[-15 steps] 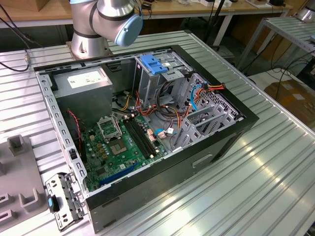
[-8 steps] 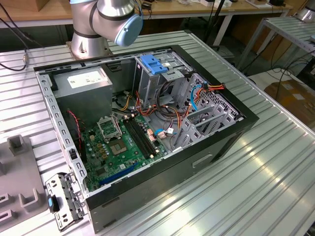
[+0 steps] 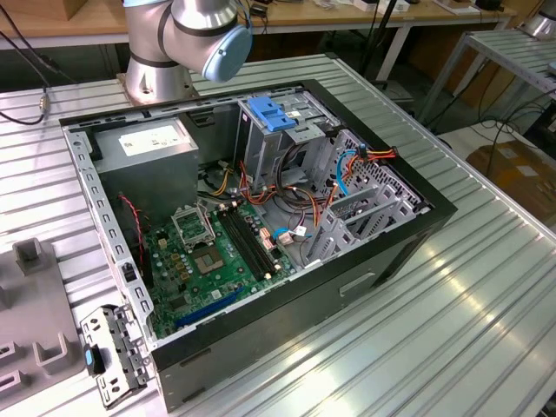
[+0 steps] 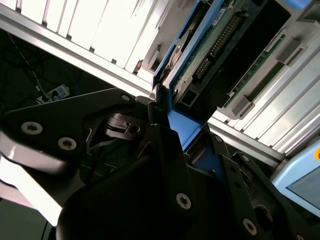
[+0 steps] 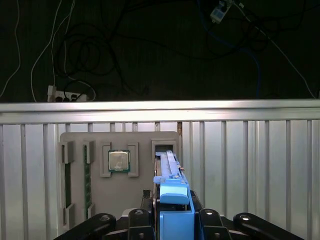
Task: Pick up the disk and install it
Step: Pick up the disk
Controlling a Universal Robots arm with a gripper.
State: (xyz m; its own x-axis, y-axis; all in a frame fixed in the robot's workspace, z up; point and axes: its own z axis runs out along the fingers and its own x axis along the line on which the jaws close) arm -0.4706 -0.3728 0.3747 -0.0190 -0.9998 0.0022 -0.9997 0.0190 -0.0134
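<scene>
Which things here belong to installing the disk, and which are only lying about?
Job: the disk, held on edge above the grey tray; the hand shut on it; the open computer case.
Lying about: processor chip and memory sticks in that tray; metal bracket beside the case.

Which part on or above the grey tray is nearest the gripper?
The disk, blue-railed and on edge, in the gripper; the chip and memory sticks lie farther off.

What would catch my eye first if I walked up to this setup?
Probably the open computer case on the ribbed metal table, its green motherboard laid bare in the exterior view. In the first wrist view, the gripper clamps the blue-railed disk on edge above a grey tray holding a square chip.
</scene>
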